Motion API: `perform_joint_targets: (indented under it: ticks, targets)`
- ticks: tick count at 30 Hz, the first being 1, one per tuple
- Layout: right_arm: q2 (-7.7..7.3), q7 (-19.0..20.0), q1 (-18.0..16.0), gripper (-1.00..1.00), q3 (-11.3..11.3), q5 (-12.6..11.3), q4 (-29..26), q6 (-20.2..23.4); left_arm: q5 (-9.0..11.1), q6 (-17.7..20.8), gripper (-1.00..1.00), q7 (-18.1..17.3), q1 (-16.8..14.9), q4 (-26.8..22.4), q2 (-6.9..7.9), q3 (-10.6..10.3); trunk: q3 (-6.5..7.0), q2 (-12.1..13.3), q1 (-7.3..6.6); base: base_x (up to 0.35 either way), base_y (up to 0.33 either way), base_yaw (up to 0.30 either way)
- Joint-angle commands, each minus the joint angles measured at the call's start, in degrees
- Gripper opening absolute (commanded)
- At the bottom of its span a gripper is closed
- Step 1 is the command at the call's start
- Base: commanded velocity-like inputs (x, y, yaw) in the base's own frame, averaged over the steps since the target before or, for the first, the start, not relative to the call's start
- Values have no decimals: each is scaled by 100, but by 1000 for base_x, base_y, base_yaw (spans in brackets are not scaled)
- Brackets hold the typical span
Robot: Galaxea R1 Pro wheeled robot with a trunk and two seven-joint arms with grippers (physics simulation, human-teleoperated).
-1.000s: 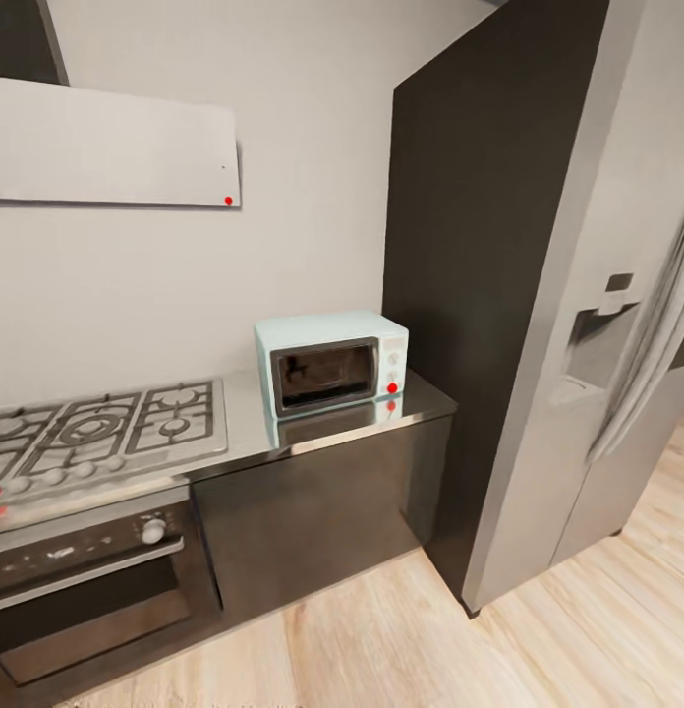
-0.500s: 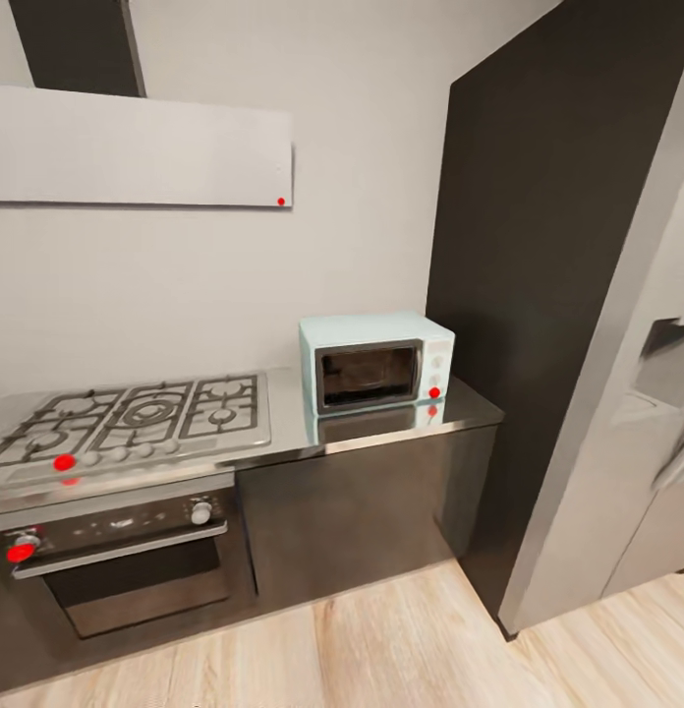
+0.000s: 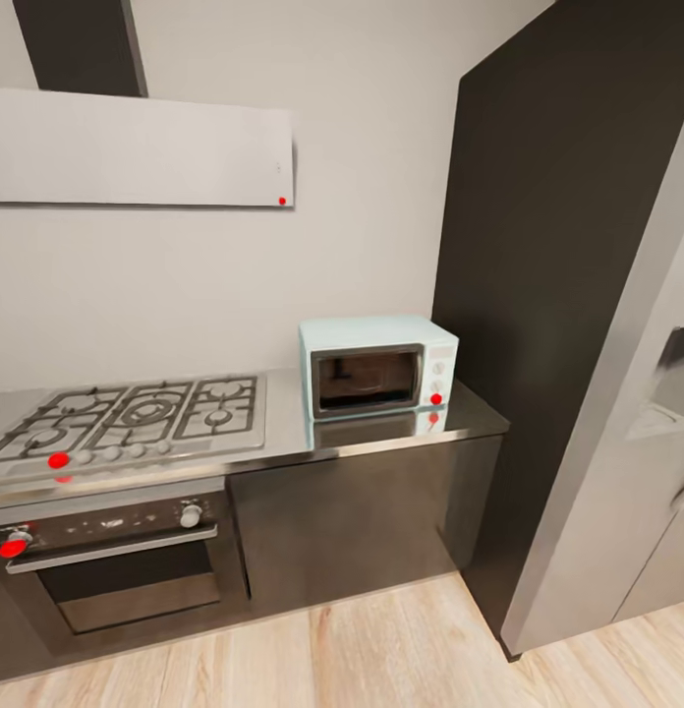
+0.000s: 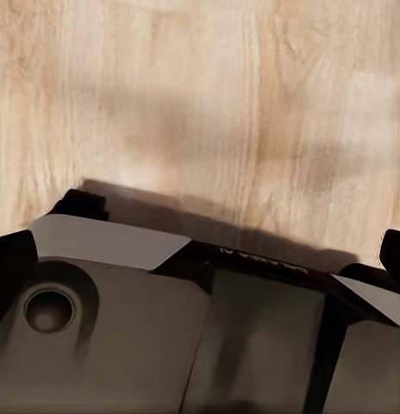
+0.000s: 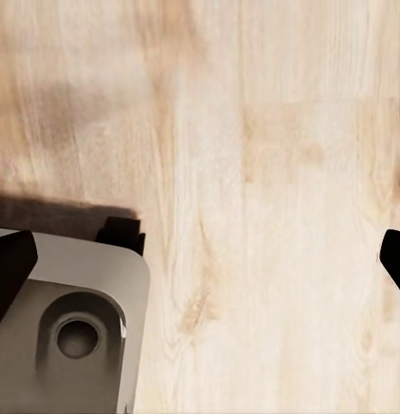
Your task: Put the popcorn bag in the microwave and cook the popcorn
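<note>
The pale mint-blue microwave (image 3: pixel 376 366) stands with its door shut at the right end of the glossy grey countertop (image 3: pixel 381 435), against the wall. The popcorn bag and the popcorn are out of view. In the left wrist view my left gripper (image 4: pixel 200 259) is open, its dark fingertips (image 4: pixel 3 263) at the picture's two edges, over my grey base and the wooden floor. My right gripper (image 5: pixel 200 263) is open too, with fingertips (image 5: pixel 395 259) spread wide above the floor.
A steel gas hob (image 3: pixel 136 415) lies left of the microwave, with a built-in black oven (image 3: pixel 116 575) under it and a range hood (image 3: pixel 136 147) above. A tall dark cabinet (image 3: pixel 548 295) and a grey fridge (image 3: pixel 637 462) stand to the right. Light wooden floor (image 3: pixel 381 649) runs in front.
The head camera has swung left, so the whole kitchen sits further right in the picture and more of the hob and oven shows. Nothing in the scene has moved.
</note>
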Motion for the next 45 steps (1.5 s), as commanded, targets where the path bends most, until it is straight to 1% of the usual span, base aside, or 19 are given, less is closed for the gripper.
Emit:
perform_joint_targets:
  ticks: [1,21,35,45]
  targets:
    - [-6,16,-6,100,-50,57,6,7,52,-14,100,-3,-5,5,-2,-48,-7,-4,1,109,-256,0]
    - [-7,16,-6,100,-51,55,6,21,61,-6,100,-3,-5,9,-3,-48,-7,-4,1,109,-260,4]
    - [-15,7,-6,100,-51,52,6,22,61,-14,100,-3,-3,9,-1,-48,-7,-4,1,100,-251,253]
    - [-14,7,-6,100,-51,52,6,23,61,-14,100,-3,-5,9,-2,-48,-7,-4,1,94,-129,273]
